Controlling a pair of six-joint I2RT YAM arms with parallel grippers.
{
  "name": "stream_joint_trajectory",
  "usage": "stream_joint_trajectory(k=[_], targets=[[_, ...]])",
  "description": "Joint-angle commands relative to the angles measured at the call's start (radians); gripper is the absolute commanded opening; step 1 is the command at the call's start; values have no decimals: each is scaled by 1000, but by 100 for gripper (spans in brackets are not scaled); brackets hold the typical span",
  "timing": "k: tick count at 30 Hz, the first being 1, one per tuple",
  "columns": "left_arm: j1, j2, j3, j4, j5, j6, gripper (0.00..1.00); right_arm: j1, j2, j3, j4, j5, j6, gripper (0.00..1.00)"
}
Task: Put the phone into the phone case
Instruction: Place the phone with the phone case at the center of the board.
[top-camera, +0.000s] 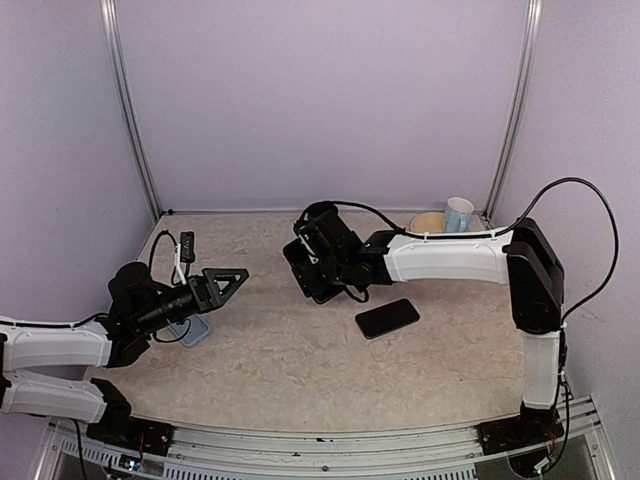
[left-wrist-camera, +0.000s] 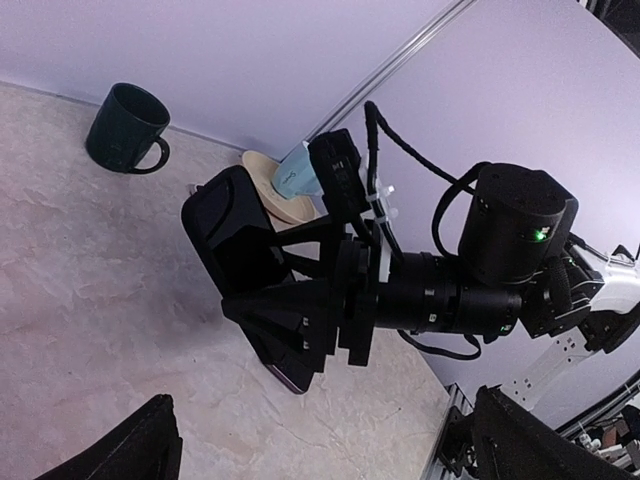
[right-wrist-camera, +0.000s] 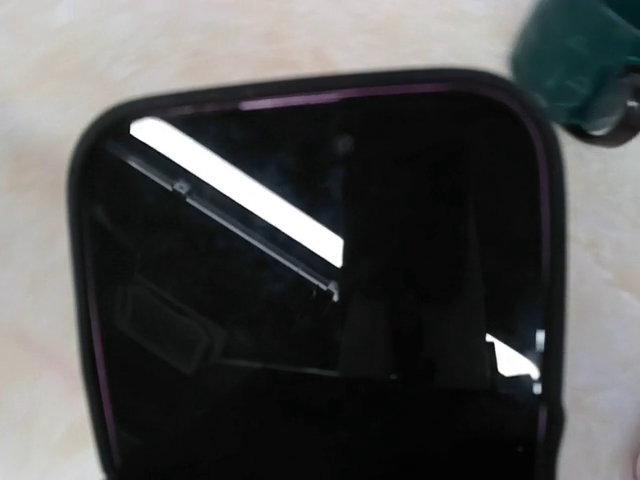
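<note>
I am seeing the right gripper clamping one glossy black, purple-rimmed slab phone over the marbled tabletop. One flat black rectangle, possibly the case, is lying nearby. The left gripper is showing its fingers apart.

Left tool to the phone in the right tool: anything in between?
Nothing visible. The open left tool faces the phone, which is clamped in the right tool, with only air between them. The dark green mug and the black slab lying on the table sit off that line.
</note>
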Motion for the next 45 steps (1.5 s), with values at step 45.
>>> stream_joint_trajectory(k=[45], targets=[[-12,-78,-49,-74,-108,64,99,-180,419,402,66,108,447,66]])
